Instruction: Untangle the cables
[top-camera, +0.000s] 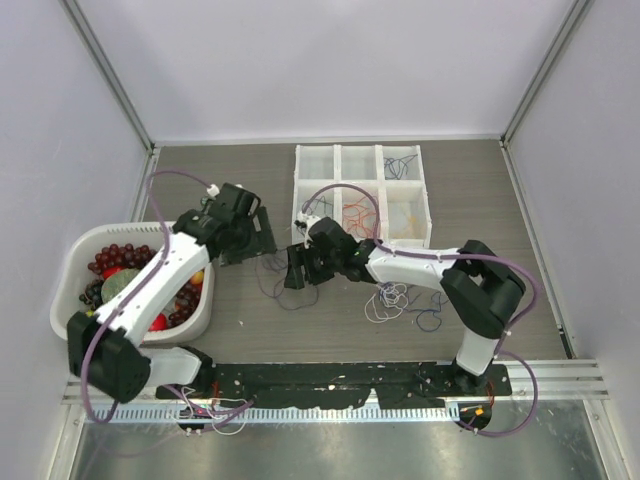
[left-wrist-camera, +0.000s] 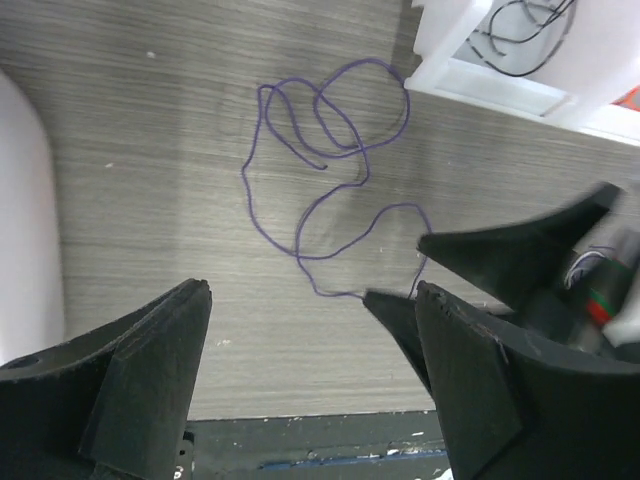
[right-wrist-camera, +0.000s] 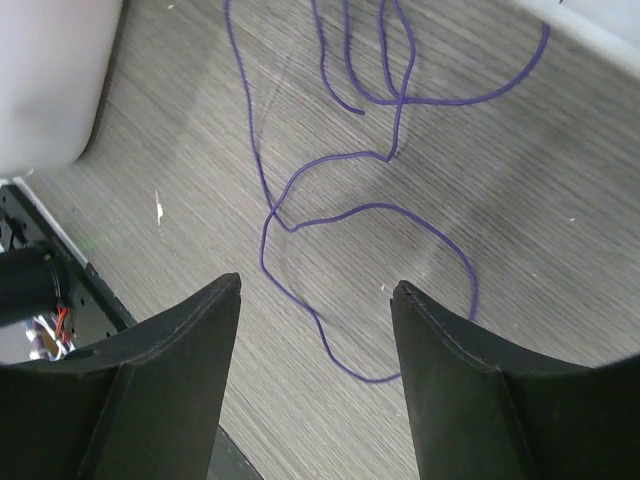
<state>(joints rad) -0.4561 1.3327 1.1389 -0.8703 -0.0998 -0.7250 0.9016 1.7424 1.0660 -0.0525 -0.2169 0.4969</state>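
Observation:
A thin purple cable (top-camera: 281, 296) lies in loose loops on the grey table between both grippers. It shows in the left wrist view (left-wrist-camera: 320, 190) and the right wrist view (right-wrist-camera: 400, 210). My left gripper (top-camera: 247, 237) (left-wrist-camera: 310, 300) is open and empty, just left of the loops. My right gripper (top-camera: 296, 268) (right-wrist-camera: 315, 290) is open and empty above the cable's near loop, which lies between its fingers. A small tangle of white, purple and blue cables (top-camera: 392, 298) lies under the right arm. Black (top-camera: 318, 205), red-orange (top-camera: 358, 215) and yellow (top-camera: 405, 215) cables lie in separate compartments.
A white compartment organiser (top-camera: 338, 178) stands at the back centre; its corner shows in the left wrist view (left-wrist-camera: 480, 80). A white basket (top-camera: 75, 255) of grapes and fruit stands at the left, its wall in the right wrist view (right-wrist-camera: 50, 80).

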